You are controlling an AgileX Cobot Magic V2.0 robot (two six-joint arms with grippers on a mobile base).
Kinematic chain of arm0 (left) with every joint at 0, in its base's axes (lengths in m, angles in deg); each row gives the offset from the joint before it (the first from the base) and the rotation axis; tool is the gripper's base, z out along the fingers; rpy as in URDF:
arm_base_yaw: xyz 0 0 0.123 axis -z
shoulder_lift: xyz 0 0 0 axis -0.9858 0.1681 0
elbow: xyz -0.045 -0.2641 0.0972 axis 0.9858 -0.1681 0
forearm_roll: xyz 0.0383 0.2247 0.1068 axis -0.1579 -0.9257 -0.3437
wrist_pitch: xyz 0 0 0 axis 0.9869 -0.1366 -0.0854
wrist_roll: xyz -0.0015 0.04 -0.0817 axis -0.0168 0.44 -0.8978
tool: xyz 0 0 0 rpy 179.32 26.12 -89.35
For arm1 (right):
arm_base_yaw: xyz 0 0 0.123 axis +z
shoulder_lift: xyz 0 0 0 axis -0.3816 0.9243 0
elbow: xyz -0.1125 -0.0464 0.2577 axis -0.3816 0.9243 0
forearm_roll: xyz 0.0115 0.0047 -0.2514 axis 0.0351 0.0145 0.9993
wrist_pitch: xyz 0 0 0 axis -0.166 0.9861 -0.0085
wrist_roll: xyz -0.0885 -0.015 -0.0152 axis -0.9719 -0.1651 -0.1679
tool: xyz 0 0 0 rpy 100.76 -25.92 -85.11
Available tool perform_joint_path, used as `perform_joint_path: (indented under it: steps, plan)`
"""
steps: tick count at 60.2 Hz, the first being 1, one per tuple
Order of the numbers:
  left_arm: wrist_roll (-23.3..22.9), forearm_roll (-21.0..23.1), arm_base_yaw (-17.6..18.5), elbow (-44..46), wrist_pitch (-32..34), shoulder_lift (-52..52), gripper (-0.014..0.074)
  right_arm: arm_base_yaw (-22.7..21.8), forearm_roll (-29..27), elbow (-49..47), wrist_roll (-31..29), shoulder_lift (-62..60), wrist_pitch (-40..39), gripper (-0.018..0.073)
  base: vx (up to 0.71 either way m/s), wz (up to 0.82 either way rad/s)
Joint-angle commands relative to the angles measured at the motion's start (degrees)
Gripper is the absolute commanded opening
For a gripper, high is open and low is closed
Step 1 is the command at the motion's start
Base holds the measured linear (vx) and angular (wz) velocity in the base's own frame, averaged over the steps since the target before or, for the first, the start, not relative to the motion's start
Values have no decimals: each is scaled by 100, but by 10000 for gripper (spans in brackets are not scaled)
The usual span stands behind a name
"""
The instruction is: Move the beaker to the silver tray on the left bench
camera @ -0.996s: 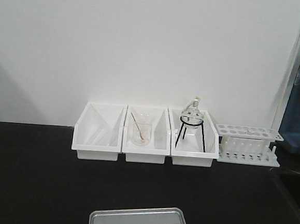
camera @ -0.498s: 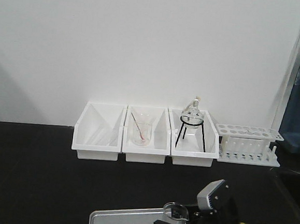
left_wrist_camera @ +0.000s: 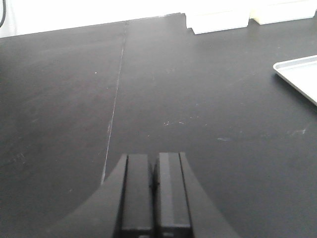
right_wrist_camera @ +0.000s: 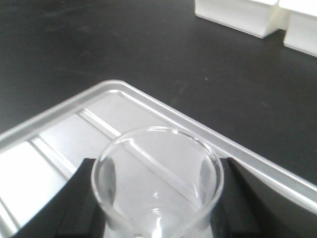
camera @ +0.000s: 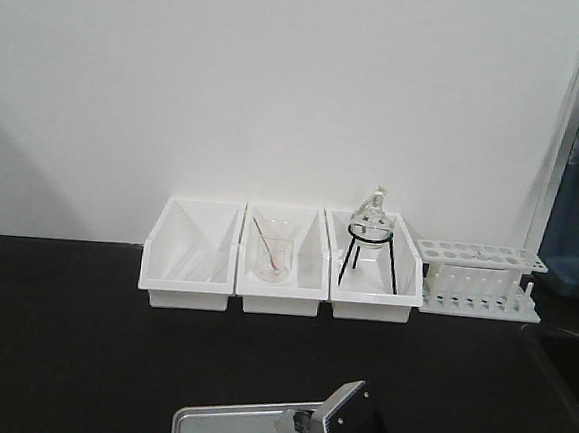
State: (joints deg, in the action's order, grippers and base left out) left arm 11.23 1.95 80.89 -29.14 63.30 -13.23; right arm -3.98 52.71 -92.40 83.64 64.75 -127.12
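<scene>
The beaker point(right_wrist_camera: 157, 183), small and clear with a lipped rim, is clamped between the black fingers point(right_wrist_camera: 74, 198) of my right gripper point(right_wrist_camera: 157, 208), which is shut on it. In the right wrist view it hangs above the silver tray point(right_wrist_camera: 59, 134), inside the tray's far corner; whether it touches the tray is not visible. In the front view the right wrist point(camera: 344, 413) is low over the tray point(camera: 223, 424) at the bottom edge of the left bench's black top point(camera: 59, 339). My left gripper point(left_wrist_camera: 153, 157) is shut on nothing, above bare bench, with the tray's corner point(left_wrist_camera: 299, 74) off to its right.
Three white bins stand along the back wall: one with clear, thin items in it, one with a beaker holding a red rod point(camera: 273, 257), one with a round flask on a black tripod point(camera: 370, 245). A white test-tube rack point(camera: 477, 279) is to their right.
My right arm has carried the beaker from the lower right corner leftward, then lower over the silver tray. The bins and rack have not moved.
</scene>
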Motion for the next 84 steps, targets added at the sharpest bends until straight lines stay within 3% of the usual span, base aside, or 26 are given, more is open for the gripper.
perform_joint_path:
  steps: [1, 14, 24, 46, 55, 69, 75, 79, 84]
  plan:
    - [-10, 16, 33, -114, 428, -43, 1, 3, -317, -133, -223, -213, -461, -6, 0, 0]
    - [-10, 16, 33, -114, 428, -43, 1, 3, -313, -108, -210, -177, -414, 32, 0, 0]
    - [-10, 16, 33, -114, 428, -43, 1, 3, -287, -108, -138, -177, -404, 131, 0, 0]
    - [-10, 16, 33, -114, 428, -43, 1, 3, -278, -108, -117, -189, -408, 596, 0, 0]
    - [-10, 16, 33, -114, 428, -43, 1, 3, -278, -108, -117, -363, -415, 711, 0, 0]
    - [-10, 16, 33, -114, 428, -43, 1, 3, -278, -108, -110, -1245, -349, 694, 0, 0]
    - [-10, 16, 33, -114, 428, -43, 1, -2, -278, -108, 248, -1794, 48, 641, 0, 0]
    - [-10, 16, 33, -114, 428, -43, 1, -2, -271, -108, 824, -2255, 623, 560, 0, 0]
    - [-10, 16, 33, -114, 428, -43, 1, -16, -153, -108, 1561, -2893, 1529, 397, 0, 0]
